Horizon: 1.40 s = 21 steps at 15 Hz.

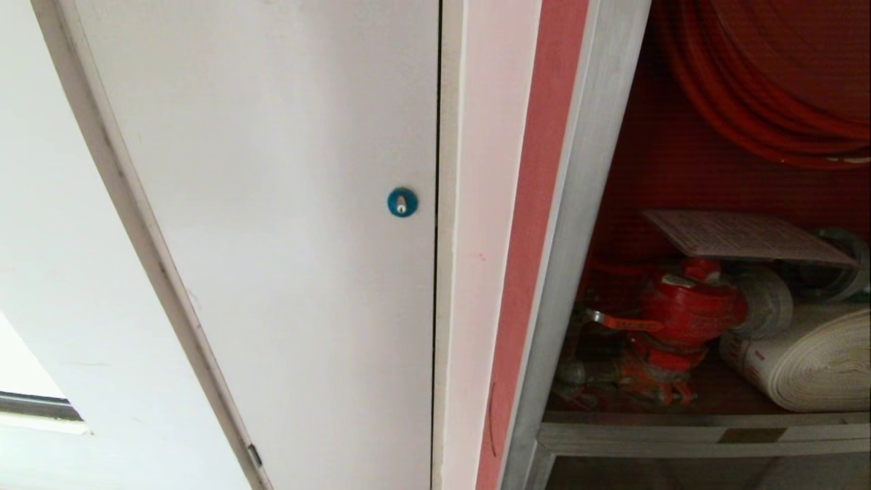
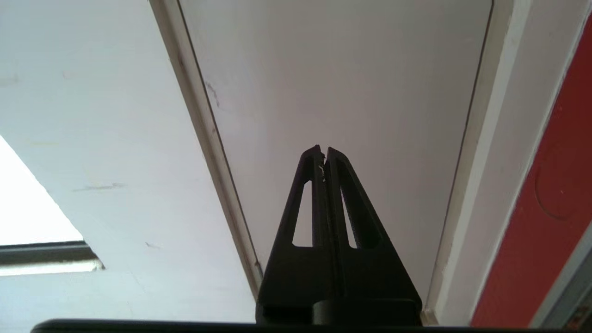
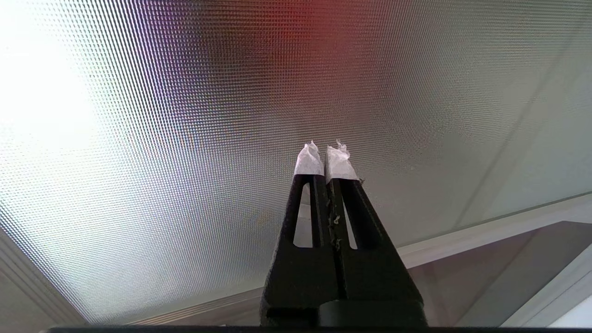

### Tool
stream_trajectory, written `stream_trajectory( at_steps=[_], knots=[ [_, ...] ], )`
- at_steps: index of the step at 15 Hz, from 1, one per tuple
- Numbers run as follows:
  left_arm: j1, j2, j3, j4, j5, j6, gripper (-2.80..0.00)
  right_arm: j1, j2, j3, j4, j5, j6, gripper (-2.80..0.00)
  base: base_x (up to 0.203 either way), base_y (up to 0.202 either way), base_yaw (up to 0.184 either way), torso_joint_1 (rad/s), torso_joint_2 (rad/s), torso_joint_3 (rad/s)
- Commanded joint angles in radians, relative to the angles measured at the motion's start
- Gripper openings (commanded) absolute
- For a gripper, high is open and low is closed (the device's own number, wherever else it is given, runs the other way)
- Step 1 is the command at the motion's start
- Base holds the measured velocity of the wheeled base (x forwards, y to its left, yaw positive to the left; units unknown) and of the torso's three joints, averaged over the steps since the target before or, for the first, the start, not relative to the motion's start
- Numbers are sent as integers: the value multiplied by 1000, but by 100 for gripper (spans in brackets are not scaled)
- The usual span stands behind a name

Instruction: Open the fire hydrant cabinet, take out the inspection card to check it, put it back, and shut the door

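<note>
Soft daylight; glare whitens the textured glass point(image 3: 138, 138), cabinet interior shadowed.

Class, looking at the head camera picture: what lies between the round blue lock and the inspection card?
In the head view, between the blue lock and the inspection card stand a white strip, a red strip and the cabinet's silver frame.

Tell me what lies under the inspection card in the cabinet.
The inspection card rests flat on top of the red valve, with a cream hose roll and a metal coupling also beneath it. How the valve's top meets the card is covered.
</note>
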Motion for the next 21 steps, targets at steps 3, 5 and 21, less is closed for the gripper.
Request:
stream_trajectory(
  at_steps=[3, 5, 21],
  knots=[
    [0, 1, 29, 6, 2, 1, -280, 1, 2, 6, 0, 1, 0, -280, 0, 0, 0, 0, 0, 0],
    [0, 1, 29, 81, 11, 0, -280, 1, 2, 5, 0, 1, 0, -280, 0, 0, 0, 0, 0, 0],
    [0, 1, 29, 94, 23, -80, -280, 0, 2, 5, 0, 1, 0, -280, 0, 0, 0, 0, 0, 0]
  ],
)
